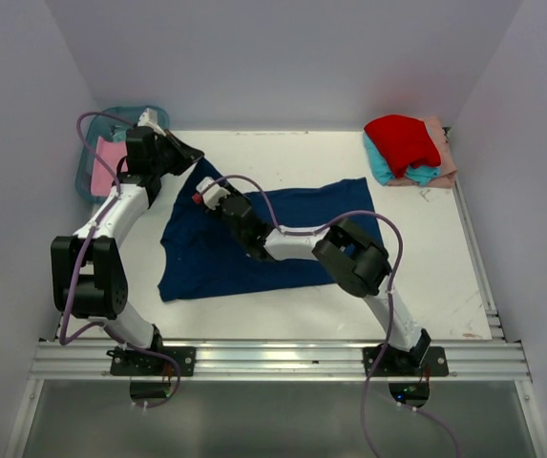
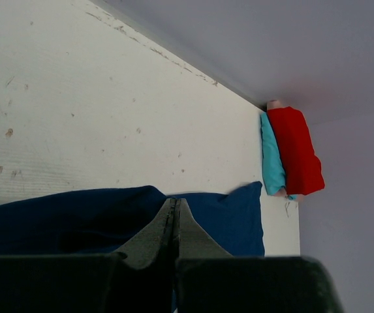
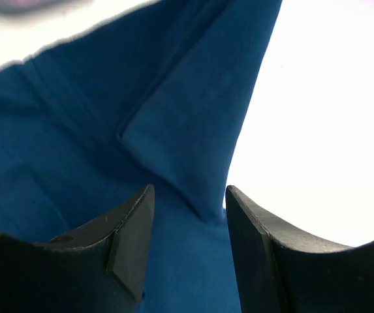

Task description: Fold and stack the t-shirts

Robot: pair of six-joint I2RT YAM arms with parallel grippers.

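The navy blue cloth t-shirt [image 1: 283, 243] lies spread and rumpled over the middle of the white tabletop [image 1: 426, 258], reaching toward its left edge in your top view. Your left end effector [image 1: 185, 153] sits near the far left corner, just beside the shirt's far tip. Your right end effector [image 1: 204, 197] is over the shirt's left part. In the far right corner, a folded red t-shirt [image 1: 402, 140] rests on a teal t-shirt [image 1: 384, 166] and a peach t-shirt [image 1: 443, 153]. Just off the far left corner, a teal translucent plastic bin [image 1: 84, 176] holds a pink t-shirt [image 1: 109, 157].

From your left wrist, the left end effector [image 2: 173, 203] has its fingers pressed together with no gap. You cannot tell whether any cloth is pinched. Navy cloth [image 2: 232, 215] lies just beyond the fingertips, with the red [image 2: 294, 150] and teal [image 2: 273, 156] shirts at the far corner.

From your right wrist, the right end effector [image 3: 188, 195] stands with its fingers spread apart. A raised fold of navy cloth [image 3: 173, 117] runs between the tips, with bare tabletop [image 3: 324, 130] beside it.
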